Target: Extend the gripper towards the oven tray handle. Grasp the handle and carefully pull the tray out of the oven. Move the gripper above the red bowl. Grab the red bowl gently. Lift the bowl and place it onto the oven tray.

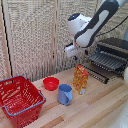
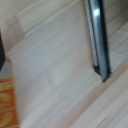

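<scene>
Red bowl on the wooden table — beside blue mug.

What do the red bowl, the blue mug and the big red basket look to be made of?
The red bowl looks like smooth plastic: even bright colour, soft sheen. The blue mug has a plain matte surface, so plastic or glazed ceramic; the picture leaves it open. The red basket has open mesh walls and a darker rim, probably moulded plastic, possibly coated wire.
</scene>
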